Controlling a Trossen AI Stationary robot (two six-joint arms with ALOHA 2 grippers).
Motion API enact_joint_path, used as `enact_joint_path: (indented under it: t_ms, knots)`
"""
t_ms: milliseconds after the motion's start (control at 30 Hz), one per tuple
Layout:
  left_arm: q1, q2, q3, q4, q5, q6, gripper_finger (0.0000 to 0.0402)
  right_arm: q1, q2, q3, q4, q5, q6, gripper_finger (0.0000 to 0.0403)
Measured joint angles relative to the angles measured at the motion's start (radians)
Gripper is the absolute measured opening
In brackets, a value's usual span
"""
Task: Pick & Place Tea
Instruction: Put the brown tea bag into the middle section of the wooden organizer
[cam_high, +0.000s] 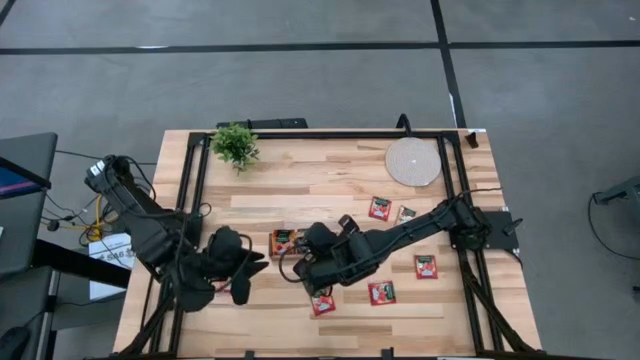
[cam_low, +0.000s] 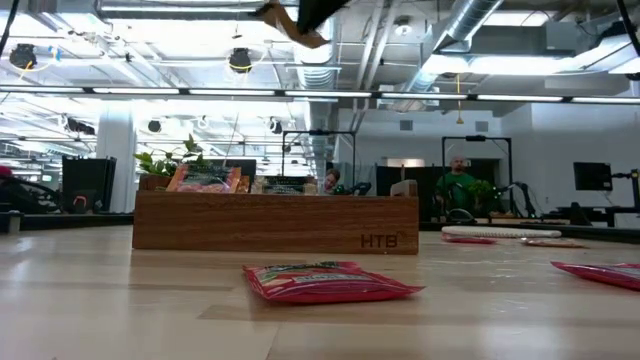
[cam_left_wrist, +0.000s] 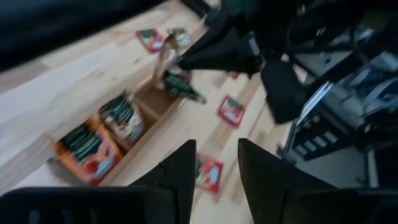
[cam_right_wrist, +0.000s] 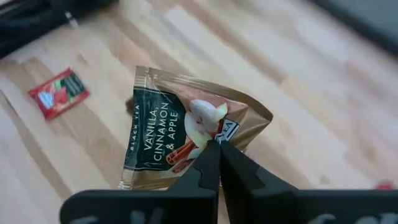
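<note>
Pinching a beige vanilla-cinnamon sachet by its corner, my right gripper hangs above the wooden tray. I'd centre it over an open compartment and lower before letting go, or it may flutter aside. My left gripper, fingers apart and empty, moves beside the tray. I count five red sachets loose on the table, others already in the tray.
</note>
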Motion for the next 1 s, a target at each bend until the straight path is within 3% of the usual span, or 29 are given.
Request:
enact_joint_path:
  t_ms: [367, 1000]
  knots:
    - [0.052, 0.0, 0.007, 0.131, -0.026, -0.047, 0.0122, 0.026, 0.0, 0.164, -0.056, 0.131, -0.193, 0.0]
    - [0.154, 0.01, 0.007, 0.236, -0.119, -0.039, 0.0139, 0.042, -0.026, 0.17, -0.049, 0.205, -0.216, 0.0]
